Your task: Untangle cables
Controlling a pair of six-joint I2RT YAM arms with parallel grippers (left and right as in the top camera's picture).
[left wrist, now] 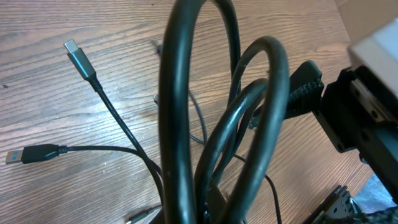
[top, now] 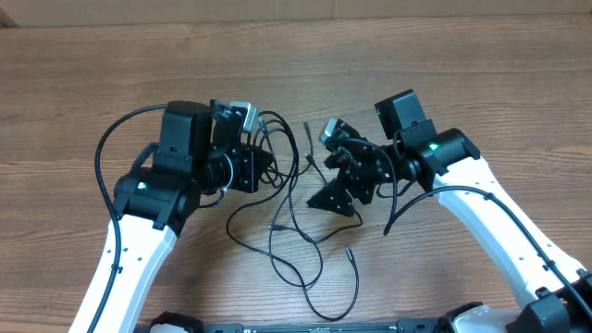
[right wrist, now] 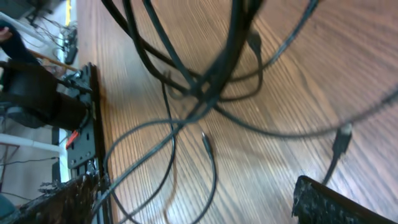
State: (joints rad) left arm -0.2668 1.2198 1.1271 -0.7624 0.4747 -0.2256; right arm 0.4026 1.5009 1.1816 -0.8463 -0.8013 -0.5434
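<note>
Black cables (left wrist: 175, 124) tangled on the table (top: 74, 92), between the arms.
Their loops are clamped in the closed left gripper (top: 264, 166); loose ends are spread beneath the right gripper (right wrist: 199, 202), which is opened wide.

The cables (top: 296, 231) are black. One plug tip (left wrist: 78, 53) is silvery grey, and another plug (left wrist: 13, 155) is blue at its end. The table (top: 462, 55) is brown wood with streaky grain. The left arm (top: 129, 259) and right arm (top: 509, 222) are white with black housings, each showing a small green light.
</note>
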